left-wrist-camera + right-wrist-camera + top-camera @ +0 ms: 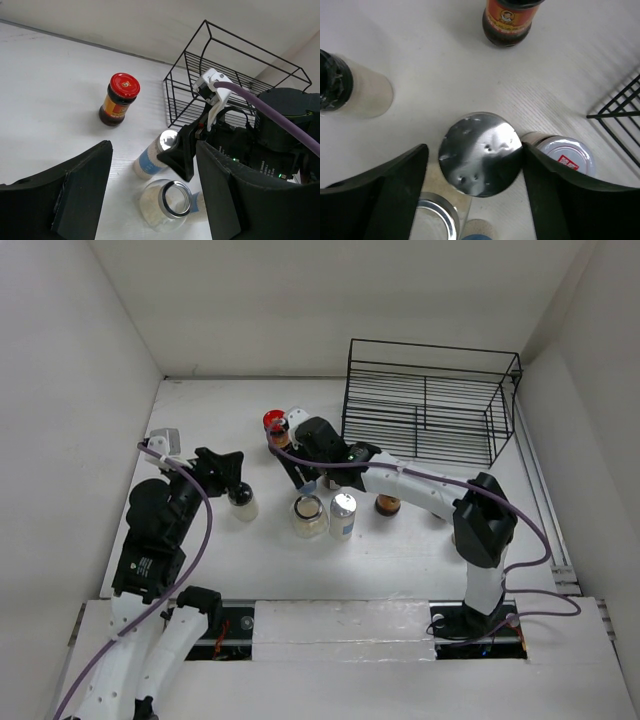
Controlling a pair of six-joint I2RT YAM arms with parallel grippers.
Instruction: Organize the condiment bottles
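Note:
My right gripper [308, 478] is open and straddles a silver-lidded, blue-labelled jar [480, 154]. Its right finger [555, 195] touches the lid and the left finger stands apart. A red-capped dark jar [273, 423] stands behind it and a white-lidded jar [297, 418] to the right of it. My left gripper [228, 475] is open and empty beside a black-capped white bottle [242, 502]. In front stand a silver-rimmed glass jar [309, 515], another silver-lidded blue-labelled jar [343, 515] and a brown jar [388, 504]. The left wrist view shows the red-capped jar [120, 99], the straddled jar [152, 154] and the glass jar [167, 202].
A black wire rack [430, 405] stands at the back right, also in the left wrist view [220, 65]. White walls close in the table on the left, back and right. The right arm [420, 485] stretches across the middle.

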